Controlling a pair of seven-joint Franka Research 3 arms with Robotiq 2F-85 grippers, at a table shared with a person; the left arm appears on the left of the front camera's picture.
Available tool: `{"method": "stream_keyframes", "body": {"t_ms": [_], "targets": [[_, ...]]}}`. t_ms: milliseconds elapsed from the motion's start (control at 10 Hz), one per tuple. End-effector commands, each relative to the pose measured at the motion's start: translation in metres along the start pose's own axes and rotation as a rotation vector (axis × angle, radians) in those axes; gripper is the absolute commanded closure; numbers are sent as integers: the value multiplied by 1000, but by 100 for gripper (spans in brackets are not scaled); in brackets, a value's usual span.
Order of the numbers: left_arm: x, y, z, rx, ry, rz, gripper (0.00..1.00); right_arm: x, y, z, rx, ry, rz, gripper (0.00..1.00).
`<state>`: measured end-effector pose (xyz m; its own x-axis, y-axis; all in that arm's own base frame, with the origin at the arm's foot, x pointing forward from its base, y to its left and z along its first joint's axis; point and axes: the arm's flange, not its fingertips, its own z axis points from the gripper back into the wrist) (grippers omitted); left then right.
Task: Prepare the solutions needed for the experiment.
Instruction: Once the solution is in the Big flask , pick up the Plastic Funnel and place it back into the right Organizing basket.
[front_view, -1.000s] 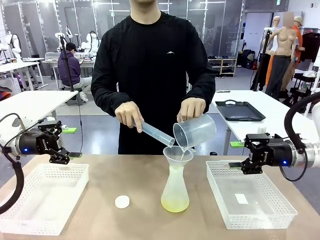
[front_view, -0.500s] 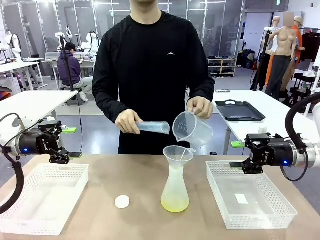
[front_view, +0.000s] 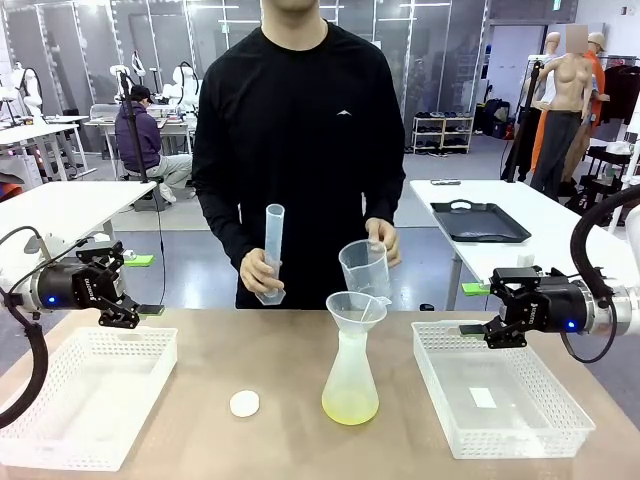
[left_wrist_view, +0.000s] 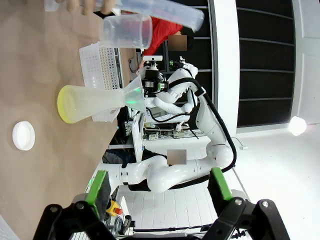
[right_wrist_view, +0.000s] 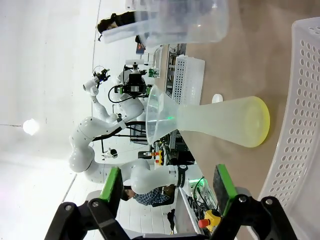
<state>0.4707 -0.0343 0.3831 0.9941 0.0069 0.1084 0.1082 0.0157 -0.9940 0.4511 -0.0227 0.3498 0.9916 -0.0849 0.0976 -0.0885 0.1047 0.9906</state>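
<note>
A frosted conical flask (front_view: 350, 370) with a funnel (front_view: 356, 308) in its neck stands mid-table, the solutions (front_view: 350, 408) a shallow pale yellow-green layer at its bottom. Across the table, the person holds a clear cylinder (front_view: 272, 250) upright in one hand and a clear beaker (front_view: 365, 270) level in the other, just behind the funnel. My left gripper (front_view: 135, 282) hovers open above the left basket (front_view: 85, 400). My right gripper (front_view: 485, 303) hovers open above the right basket (front_view: 500, 405). The left wrist view shows the flask (left_wrist_view: 95, 102) beyond open fingers (left_wrist_view: 97, 186). The right wrist view shows the flask (right_wrist_view: 220, 122) likewise.
A small white round disc (front_view: 244, 403) lies on the table left of the flask. Both white perforated baskets flank the flask, and the right one holds a small white piece (front_view: 483, 397). The person's hands hang over the table's far middle.
The person has stopped pouring: the cylinder swung from tilted to upright, and the beaker came back level and lower. Both arms stayed still.
</note>
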Motion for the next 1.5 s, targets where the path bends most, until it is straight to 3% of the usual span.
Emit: {"method": "stream_keyframes", "body": {"t_ms": [0, 600, 900, 1400], "targets": [[-1, -2, 0, 5, 9, -9, 0, 1, 1, -1, -9, -8, 7, 8], [-1, -2, 0, 5, 9, -9, 0, 0, 0, 0, 0, 0, 0, 8], [-1, -2, 0, 5, 9, -9, 0, -31, 52, -22, -214, -24, 120, 8], [-1, -2, 0, 5, 9, -9, 0, -41, 126, -63, -552, -123, 133, 8]]}}
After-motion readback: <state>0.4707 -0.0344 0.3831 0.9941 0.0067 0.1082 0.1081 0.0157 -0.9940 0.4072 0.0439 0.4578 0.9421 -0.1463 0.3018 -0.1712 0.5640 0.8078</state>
